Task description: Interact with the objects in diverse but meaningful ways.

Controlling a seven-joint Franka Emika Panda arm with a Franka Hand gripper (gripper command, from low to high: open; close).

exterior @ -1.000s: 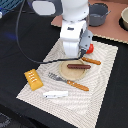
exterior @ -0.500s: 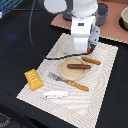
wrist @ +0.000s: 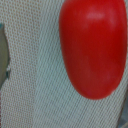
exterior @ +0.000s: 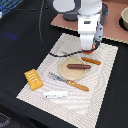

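The red tomato (wrist: 95, 47) fills much of the wrist view, lying on the woven mat close below the camera. In the exterior view only a sliver of red tomato (exterior: 90, 50) shows under my gripper (exterior: 89, 47), which hangs low over the mat's far edge. Its fingers are distinguishable in the exterior view. The tan plate (exterior: 71, 72) holds the reddish-brown sausage stick (exterior: 79, 66). The orange-handled knife (exterior: 91, 61) lies beside the plate and the fork (exterior: 68, 82) in front of it. The yellow bread block (exterior: 32, 78) and white flat piece (exterior: 55, 93) lie toward the exterior view's left.
A pale woven placemat (exterior: 102, 82) carries all the toys on a black table. Behind it lies a brown board (exterior: 112, 25) with a bowl (exterior: 123, 17) at the exterior view's right. A black cable (exterior: 45, 40) trails across the table.
The arm has swung toward the exterior view's right, from over the plate's far side to above the tomato, and now covers most of it.
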